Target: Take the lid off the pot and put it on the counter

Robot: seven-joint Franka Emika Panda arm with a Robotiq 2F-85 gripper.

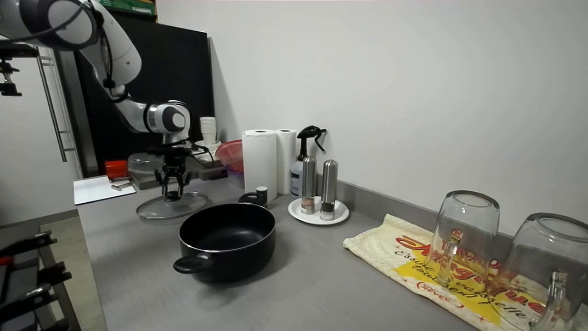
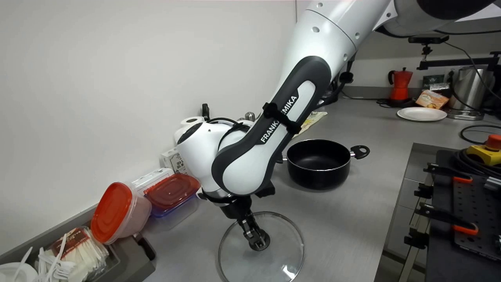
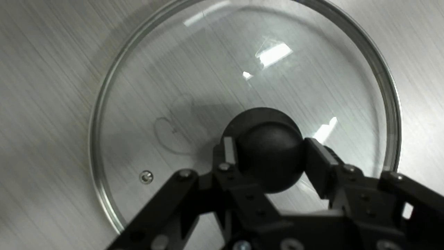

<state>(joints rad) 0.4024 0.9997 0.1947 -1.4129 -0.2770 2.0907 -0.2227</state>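
Observation:
The lid is clear glass with a metal rim and a black knob. It shows in both exterior views [image 1: 195,204] [image 2: 283,243] and fills much of the wrist view [image 3: 166,83]. It is on or just above the grey counter [image 1: 321,280], beside the pot; a small gap beneath cannot be judged. My gripper [image 1: 172,191] points down over the lid's middle. In the wrist view its fingers [image 3: 270,149] touch the knob on both sides. The black pot [image 1: 239,257] stands uncovered and empty; in an exterior view [image 2: 319,176] the arm partly hides one handle.
A white plate [image 1: 341,219] with two grinders, paper towel rolls [image 1: 259,161] and a spray bottle [image 1: 296,177] stand along the wall. A printed cloth [image 1: 390,241] bears upturned glasses [image 1: 461,220]. Red-lidded containers [image 2: 168,192] and a grey organizer [image 2: 135,258] lie near the lid.

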